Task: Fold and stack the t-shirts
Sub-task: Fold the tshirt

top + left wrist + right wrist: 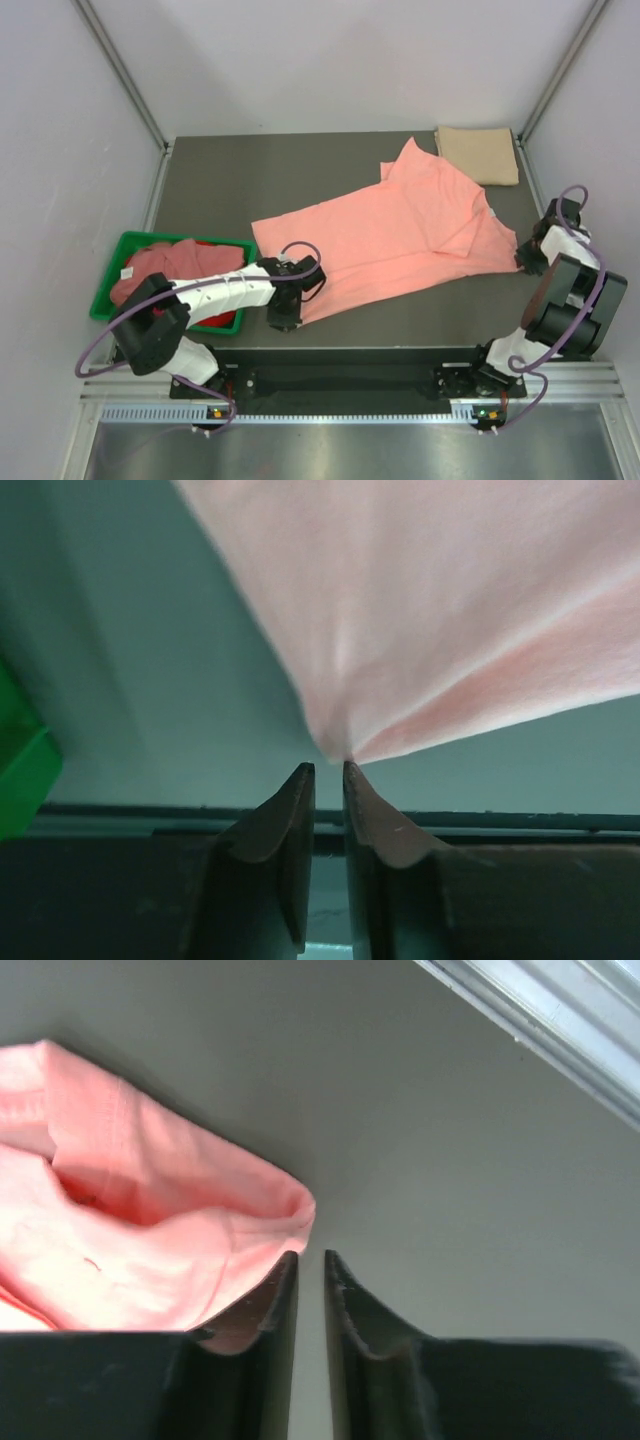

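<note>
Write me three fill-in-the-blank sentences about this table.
The folded tan shirt lies at the table's far ___ corner. The bin at the table's left is ___. The salmon shirt lies spread out; folded shirts number ___.
Missing: right; green; one.

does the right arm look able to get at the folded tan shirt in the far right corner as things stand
Probably yes. The folded tan shirt lies uncovered at the far right corner, ahead of the right gripper, with only bare table and the flat edge of the salmon shirt between them.
</note>
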You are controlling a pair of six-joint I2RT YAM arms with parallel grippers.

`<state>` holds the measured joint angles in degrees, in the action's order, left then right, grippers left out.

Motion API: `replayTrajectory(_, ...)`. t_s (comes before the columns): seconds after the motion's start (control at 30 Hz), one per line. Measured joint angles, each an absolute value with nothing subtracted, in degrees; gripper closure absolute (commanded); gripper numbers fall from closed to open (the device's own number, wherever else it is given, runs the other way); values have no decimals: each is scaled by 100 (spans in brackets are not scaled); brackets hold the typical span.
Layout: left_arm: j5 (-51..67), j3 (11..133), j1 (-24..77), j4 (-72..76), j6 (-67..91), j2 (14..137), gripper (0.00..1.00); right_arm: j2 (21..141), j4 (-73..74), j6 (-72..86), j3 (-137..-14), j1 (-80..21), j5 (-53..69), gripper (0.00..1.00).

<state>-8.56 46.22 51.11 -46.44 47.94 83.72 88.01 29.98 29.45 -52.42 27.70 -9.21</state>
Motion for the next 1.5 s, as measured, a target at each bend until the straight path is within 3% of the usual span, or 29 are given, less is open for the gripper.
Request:
replayTrajectory(0.17, -1330, 5334, 5124, -5544, 4768, 8416, 72, 8654, 3293, 2814, -5461, 2781, -893, 67)
replayTrajectory(0.37, -1673, 6591, 5076, -5645, 4307, 8412, 70, 8191, 3354, 2810, -5677, 2668, -607, 62)
replayTrajectory(0.67, -659, 6300, 4204, -4558, 3551, 8980, 70, 8130, 2871, 3148, -5356, 1041, -196, 55)
replayTrajectory(0.87, -663, 5675, 3597, -4359, 3411, 9146, 73, 8283, 2591, 3498, -4936, 762, -276, 53)
replayTrajectory(1.3, -1144, 5516, 3385, -4311, 3356, 9371, 74, 8722, 2058, 3938, -4724, 648, -338, 57)
replayTrajectory(1.5, -1339, 5537, 3385, -4366, 3433, 9373, 74, 8901, 1865, 4058, -4724, 646, -290, 72)
